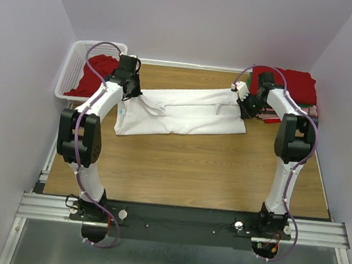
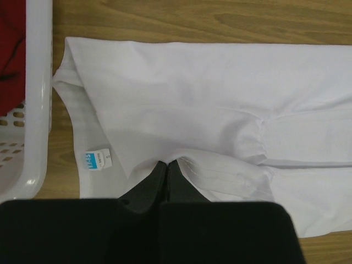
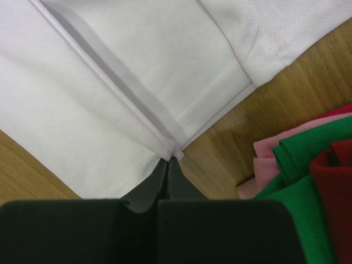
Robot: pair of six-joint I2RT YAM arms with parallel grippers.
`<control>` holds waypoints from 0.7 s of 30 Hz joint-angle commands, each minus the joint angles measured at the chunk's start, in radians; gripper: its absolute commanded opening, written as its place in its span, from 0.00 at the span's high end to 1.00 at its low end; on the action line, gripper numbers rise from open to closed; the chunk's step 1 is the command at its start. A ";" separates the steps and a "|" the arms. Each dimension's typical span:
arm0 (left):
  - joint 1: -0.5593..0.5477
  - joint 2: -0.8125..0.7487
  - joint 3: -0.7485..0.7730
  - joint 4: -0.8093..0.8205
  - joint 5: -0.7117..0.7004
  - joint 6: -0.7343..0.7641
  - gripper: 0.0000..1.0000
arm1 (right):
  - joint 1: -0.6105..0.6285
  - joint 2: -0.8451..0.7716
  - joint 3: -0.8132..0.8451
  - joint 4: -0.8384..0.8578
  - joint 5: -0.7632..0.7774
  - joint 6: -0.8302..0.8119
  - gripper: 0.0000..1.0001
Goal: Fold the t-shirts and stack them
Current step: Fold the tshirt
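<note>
Around: lattice plastic basket (image 1: 69,73) left of white t-shirt (image 1: 184,115); folded red, green, pink shirts (image 1: 297,88) right.
Left gripper (image 2: 166,163): jaws closed, pinching its cloth.
Right gripper (image 3: 168,159): jaws closed on its hem.

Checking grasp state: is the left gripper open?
No, the left gripper is shut, pinching a fold of the white shirt.
</note>
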 commanded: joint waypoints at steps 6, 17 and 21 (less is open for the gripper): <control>0.006 0.097 0.121 0.008 0.052 0.135 1.00 | 0.004 0.030 0.015 0.018 0.021 0.014 0.99; 0.007 0.127 0.155 0.009 0.025 0.163 1.00 | 0.004 0.034 0.040 0.029 0.028 0.037 0.99; 0.007 0.140 0.173 0.000 0.016 0.167 1.00 | 0.004 0.039 0.046 0.034 0.038 0.048 0.99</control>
